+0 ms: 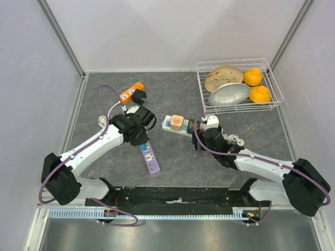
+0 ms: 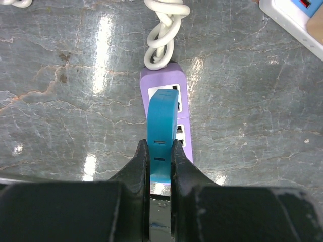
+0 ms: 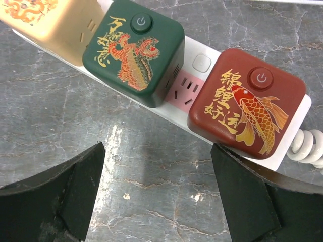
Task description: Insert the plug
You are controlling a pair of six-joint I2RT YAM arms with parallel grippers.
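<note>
My left gripper is shut on a blue plug and holds it right above the sockets of a purple power strip, plug tip over the strip's far end. In the top view this gripper sits at the strip's upper end. My right gripper is open and empty, hovering beside a white power strip that carries a beige cube, a green cube and a red cube. A free pink socket lies between the green and red cubes.
An orange power strip with a black adapter lies at the back left. A wire basket at the back right holds bowls and yellow items. The purple strip's white cord is knotted just beyond it.
</note>
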